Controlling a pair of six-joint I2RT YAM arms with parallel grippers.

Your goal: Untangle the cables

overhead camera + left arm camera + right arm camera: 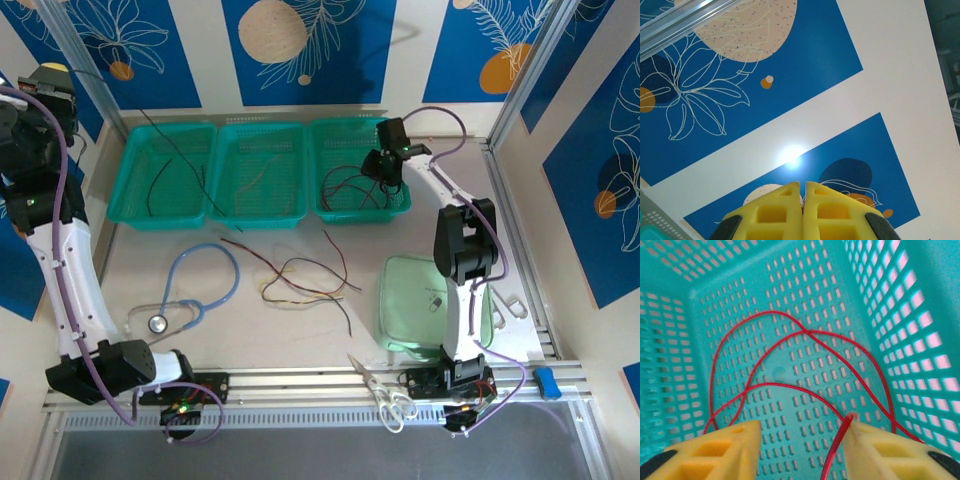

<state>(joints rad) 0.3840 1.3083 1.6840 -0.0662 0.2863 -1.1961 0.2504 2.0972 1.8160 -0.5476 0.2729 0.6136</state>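
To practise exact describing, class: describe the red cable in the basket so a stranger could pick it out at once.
Find the row of three teal baskets along the table's far edge and take the rightmost basket, beneath the right claw. On its floor lies a thin red cable in loose overlapping loops, unlike the mixed-colour tangle out on the table.

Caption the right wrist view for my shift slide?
Right gripper, fingers apart, above a red cable looped on the teal basket floor, one end beside a finger.
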